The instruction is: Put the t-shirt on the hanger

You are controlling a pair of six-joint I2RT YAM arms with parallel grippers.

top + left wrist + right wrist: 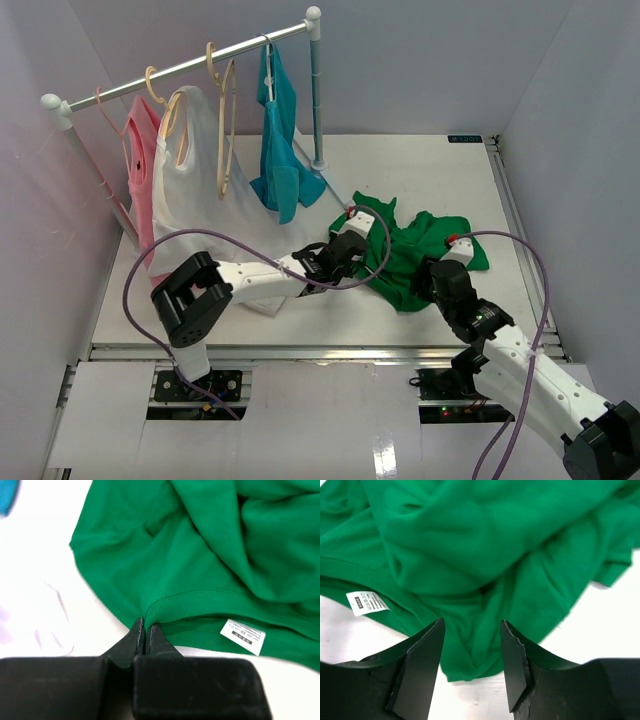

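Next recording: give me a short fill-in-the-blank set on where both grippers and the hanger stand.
1. The left gripper is ___ on the t-shirt's ribbed edge.
2. The right gripper's jaws stand ___ over the t-shirt.
3. The hanger on the rail carries ___ garment.
Missing words: shut; open; no.

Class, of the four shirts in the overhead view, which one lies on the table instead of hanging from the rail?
The bright green t-shirt, crumpled on the table; the pink shirt, the white shirt and the teal-blue shirt hang from the rail.
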